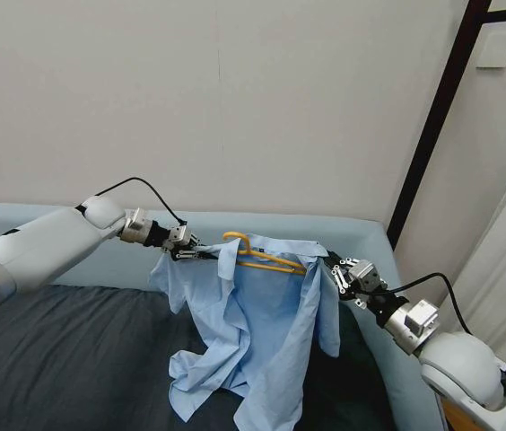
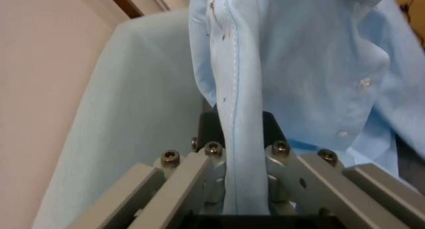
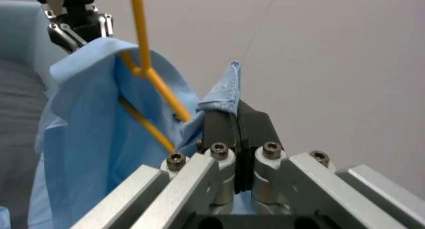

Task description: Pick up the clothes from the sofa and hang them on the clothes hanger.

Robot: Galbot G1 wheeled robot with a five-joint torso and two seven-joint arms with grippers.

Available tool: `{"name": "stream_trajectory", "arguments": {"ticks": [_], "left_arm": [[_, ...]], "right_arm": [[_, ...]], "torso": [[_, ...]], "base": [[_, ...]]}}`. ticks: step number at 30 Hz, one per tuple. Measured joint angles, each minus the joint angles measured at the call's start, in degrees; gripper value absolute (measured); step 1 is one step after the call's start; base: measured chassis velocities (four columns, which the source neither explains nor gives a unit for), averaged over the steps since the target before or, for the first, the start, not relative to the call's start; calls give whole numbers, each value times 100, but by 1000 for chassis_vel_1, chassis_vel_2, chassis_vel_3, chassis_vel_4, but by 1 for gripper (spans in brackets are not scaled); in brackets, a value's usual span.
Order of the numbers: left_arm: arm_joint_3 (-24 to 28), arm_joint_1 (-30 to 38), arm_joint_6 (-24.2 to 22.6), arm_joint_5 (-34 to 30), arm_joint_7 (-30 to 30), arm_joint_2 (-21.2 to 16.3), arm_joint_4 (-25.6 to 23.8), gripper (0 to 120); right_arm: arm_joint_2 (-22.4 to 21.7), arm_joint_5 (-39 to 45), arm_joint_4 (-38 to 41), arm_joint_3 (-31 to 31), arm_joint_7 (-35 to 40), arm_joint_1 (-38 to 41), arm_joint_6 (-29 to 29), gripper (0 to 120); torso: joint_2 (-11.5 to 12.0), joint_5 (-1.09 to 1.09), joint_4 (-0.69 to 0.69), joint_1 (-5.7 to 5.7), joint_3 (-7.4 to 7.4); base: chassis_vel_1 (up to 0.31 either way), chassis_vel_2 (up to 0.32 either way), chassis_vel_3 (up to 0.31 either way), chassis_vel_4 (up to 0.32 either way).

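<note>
Head view shows a light blue shirt (image 1: 262,341) held in the air over the sofa (image 1: 20,220), stretched between the two tools. An orange-yellow hanger (image 1: 266,259) sits inside its shoulders, tilted. Its hook comes out at the collar and points toward the robot's left. The upper part of the shirt is spread along the hanger. The lower part hangs down and folds on the dark seat cushion (image 1: 65,350), touching it.

The left tool (image 1: 201,252) is at the shirt's end on the robot's left, near the hook; I cannot tell if it touches the hook. In the left wrist view its fingers (image 2: 212,127) stand narrow and pinch a folded edge of the shirt, which runs straight between them and spreads wide beyond. The right tool (image 1: 335,274) is at the other end, at the shoulder on the robot's right. In the right wrist view its two black pads (image 3: 256,122) are pressed together on a small corner of the fabric, and one end of the hanger is just beside them.

The left arm reaches in over the seat cushion, with a black cable (image 1: 145,184) looping above its wrist. The right arm comes up from the lower right corner. Behind the sofa is a plain pale wall (image 1: 235,90).
</note>
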State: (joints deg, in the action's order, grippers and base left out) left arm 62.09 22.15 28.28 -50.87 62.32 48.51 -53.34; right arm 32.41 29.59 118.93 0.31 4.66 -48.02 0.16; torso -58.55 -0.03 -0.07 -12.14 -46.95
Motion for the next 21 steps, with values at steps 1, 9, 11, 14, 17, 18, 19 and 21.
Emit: {"name": "stream_trajectory", "arguments": {"ticks": [1, 9, 11, 14, 17, 18, 19, 21], "left_arm": [[47, 17, -96, -118, -58, -37, -168, 1], [486, 350, -843, -757, -451, -290, -1112, 1], [571, 455, -1084, -1003, -455, -350, -1290, 1], [596, 524, -1158, -1081, -340, -352, -1292, 1], [678, 655, -1188, -1138, -151, -328, -1133, 1], [706, 713, -1196, -1236, -25, -311, -1053, 1], [706, 713, -1196, -1236, -25, -311, -1053, 1], [756, 851, -1257, -1349, 155, -285, -947, 1]], "right_arm": [[2, 9, 2, -58, 17, 58, -21, 0], [48, 113, 113, -387, 120, 514, -112, 0], [1, 93, 250, -433, 89, 540, -110, 0], [-38, 28, 410, -438, 30, 450, -72, 0], [-105, -144, 583, -417, -55, 223, -8, 0], [-128, -258, 608, -397, -88, 152, 29, 0], [-128, -258, 608, -397, -88, 152, 29, 0], [-163, -411, 609, -372, -121, 115, 78, 0]], "torso": [[0, 0, 1, 0, 0], [0, 0, 2, 0, 0], [0, 0, 3, 0, 0], [0, -1, 1, 1, 0], [0, 0, 0, 1, 0], [0, -1, 0, 1, 0], [0, -1, 0, 1, 0], [0, -1, 0, 1, 0]], "base": [[0, 0, 0, 0], [0, 0, 0, 0], [0, 0, 0, 0], [0, 0, 0, 0], [0, 0, 0, 0], [0, 0, 0, 0], [0, 0, 0, 0], [0, 0, 0, 0]]}}
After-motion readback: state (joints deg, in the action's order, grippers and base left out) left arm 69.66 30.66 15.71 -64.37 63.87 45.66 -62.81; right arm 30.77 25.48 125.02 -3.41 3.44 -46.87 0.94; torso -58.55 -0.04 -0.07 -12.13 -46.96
